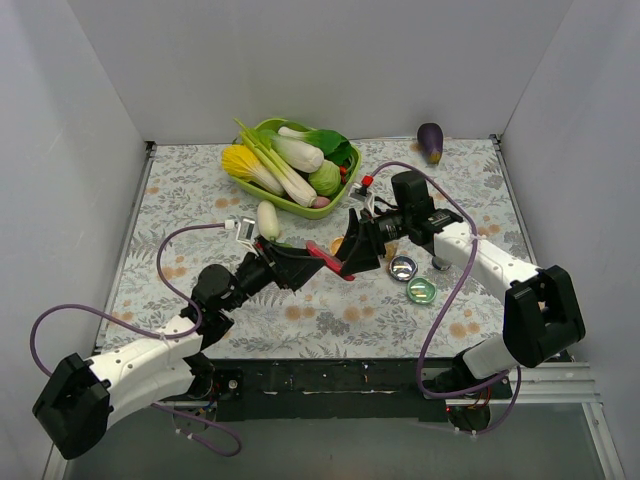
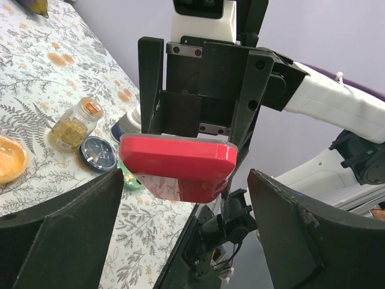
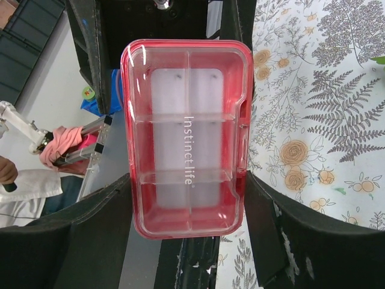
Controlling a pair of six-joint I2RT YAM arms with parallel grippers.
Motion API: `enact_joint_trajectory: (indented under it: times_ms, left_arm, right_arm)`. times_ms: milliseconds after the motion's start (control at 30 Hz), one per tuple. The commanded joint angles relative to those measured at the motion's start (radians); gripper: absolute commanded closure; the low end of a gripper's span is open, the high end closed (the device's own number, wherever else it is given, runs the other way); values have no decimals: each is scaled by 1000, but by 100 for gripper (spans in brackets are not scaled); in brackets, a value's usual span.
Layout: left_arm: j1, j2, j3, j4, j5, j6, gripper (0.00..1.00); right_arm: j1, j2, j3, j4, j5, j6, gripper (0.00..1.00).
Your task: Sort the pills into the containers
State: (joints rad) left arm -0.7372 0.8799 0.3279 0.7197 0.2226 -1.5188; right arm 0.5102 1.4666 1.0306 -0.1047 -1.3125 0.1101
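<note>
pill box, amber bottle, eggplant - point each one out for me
pill box (image 3: pixel 186 138), right wrist view, centre of its clear lid
amber bottle (image 2: pixel 70 128), left wrist view, on its glass body
eggplant (image 1: pixel 431 143), top external view, middle of its purple body

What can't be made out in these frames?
Pills: none discernible in any view; too small, if there.
Grip on the box: fingers of the left gripper and right gripper both flank it. Contact is unclear in the wrist views, and in the top view the grippers themselves crowd it.
Amber bottle contents: left wrist view, too small.
</note>
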Motion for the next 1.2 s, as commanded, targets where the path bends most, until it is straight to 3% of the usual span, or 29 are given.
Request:
enact_joint_trajectory:
  times_ms: [0, 233, 400, 500, 600, 733, 800, 833, 900, 933, 1067, 1167]
  left_arm:
    - [-4, 7, 36, 34, -22, -3, 17]
    - [-4, 16, 33, 38, -22, -24, 23]
    - [-4, 22, 33, 44, 4, -21, 49]
    - [-4, 21, 25, 60, 41, 3, 79]
    - [-2, -13, 19, 26, 66, 63, 92]
    - [7, -61, 0, -38, 96, 108, 100]
    - [12, -76, -3, -67, 90, 103, 93]
    - [12, -81, -3, -81, 84, 100, 80]
    - [13, -105, -6, -109, 70, 94, 66]
    - [13, -116, -7, -120, 66, 92, 52]
    - [13, -179, -15, -192, 21, 85, 16]
    - [13, -188, -10, -261, -6, 88, 9]
  right_arm:
    - [11, -35, -10, 63, -36, 34, 80]
    - [16, -40, -24, 96, -36, 72, 81]
    - [17, -42, -35, 135, -37, 94, 81]
    - [17, -45, -41, 149, -54, 109, 82]
    - [17, -51, -58, 204, -79, 158, 82]
    - [17, -71, -128, 379, -97, 309, 82]
    - [17, -75, -136, 390, -79, 310, 83]
    - [17, -75, -139, 390, -74, 306, 83]
    - [16, -78, -142, 379, -38, 293, 83]
    - [16, -77, -138, 328, -30, 252, 83]
    - [14, -62, -86, 125, 16, 70, 83]
    - [14, -45, -79, 106, 29, 36, 83]
